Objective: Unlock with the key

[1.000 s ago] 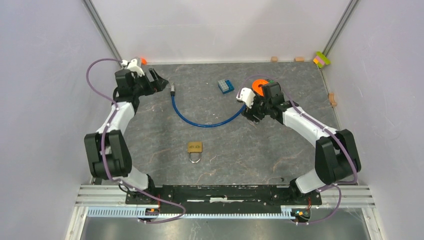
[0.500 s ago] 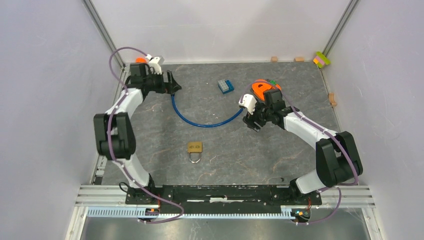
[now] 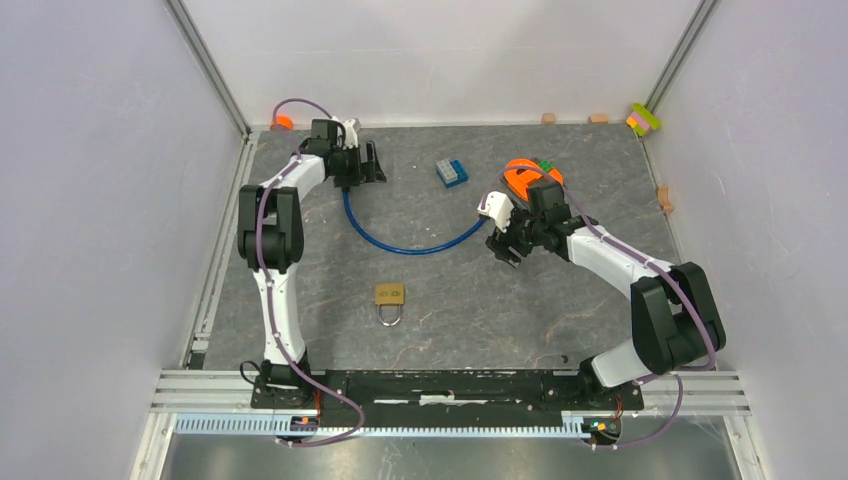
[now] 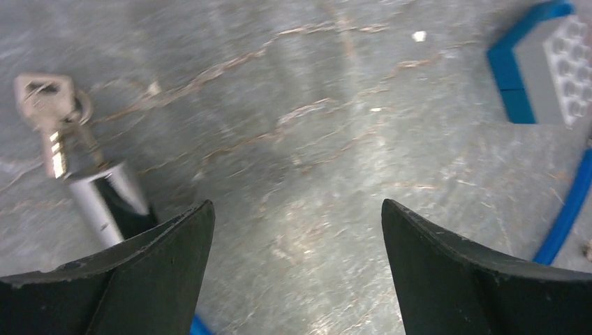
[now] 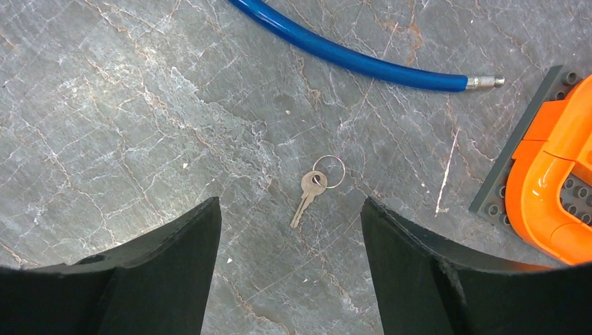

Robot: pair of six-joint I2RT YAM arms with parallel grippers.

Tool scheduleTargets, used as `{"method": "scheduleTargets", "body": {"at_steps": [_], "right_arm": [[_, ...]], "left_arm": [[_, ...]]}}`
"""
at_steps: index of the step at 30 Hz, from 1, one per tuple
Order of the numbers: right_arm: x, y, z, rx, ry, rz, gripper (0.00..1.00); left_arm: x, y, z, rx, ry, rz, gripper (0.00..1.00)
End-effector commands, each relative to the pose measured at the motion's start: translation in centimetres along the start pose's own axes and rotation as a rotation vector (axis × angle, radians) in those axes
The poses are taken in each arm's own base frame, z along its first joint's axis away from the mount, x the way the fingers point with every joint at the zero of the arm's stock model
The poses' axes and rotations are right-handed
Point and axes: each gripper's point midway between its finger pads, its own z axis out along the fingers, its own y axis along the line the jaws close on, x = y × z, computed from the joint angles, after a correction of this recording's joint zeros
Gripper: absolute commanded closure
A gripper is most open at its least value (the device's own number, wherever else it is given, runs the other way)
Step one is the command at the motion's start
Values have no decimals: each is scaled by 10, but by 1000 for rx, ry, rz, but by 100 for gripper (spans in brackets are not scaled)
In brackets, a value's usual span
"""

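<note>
We have the right tool [image 5: 287, 209] spread wide, hanging at a slant over the small key [image 5: 311, 188]. The key lies flat on the right half of the counter [image 3: 560, 310], in front of the end of the blue cable [image 5: 349, 59] and the orange block [image 5: 551, 188]. The padlock [image 3: 390, 296] sits well apart, mid-counter toward the near edge, with its shackle pointing at that edge. The left tool [image 4: 297, 209] is spread too and pinches nothing. It is near the far left corner, beside a bunch of keys [image 4: 49, 112].

For a good pickup, we judge we should come down with the fingers straddling the key's head, not the ring. Closing on the head's edges should leave the blade free for the lock. A flat key may skid on the counter, so we'd close slowly and lift only once it is pinched.
</note>
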Motion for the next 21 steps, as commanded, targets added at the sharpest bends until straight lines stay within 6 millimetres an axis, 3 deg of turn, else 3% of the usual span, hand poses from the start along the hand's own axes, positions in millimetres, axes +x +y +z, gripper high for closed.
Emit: {"method": "scheduleTargets", "body": {"at_steps": [1,9,14,17,21], "right_arm": [[-7,-2,-1,3,-33,-6,22],[-3,3,1,-14,-29,-7,21],[-2,1,1,-2,-27,-18,21],[-5,-3,-2,21,-34,-26,21],[-9,-11,-11,72,-43,-15,20]], "left_arm": [[-11,31,-8,-155,-30,-109,6],[-2,64,-33,-252,-74,-168,5],[8,50,-48,-202,-79,-147,2],[-3,31,-58,-121,-131,-87,0],[-36,4,-83,-37,-274,-10,0]]}}
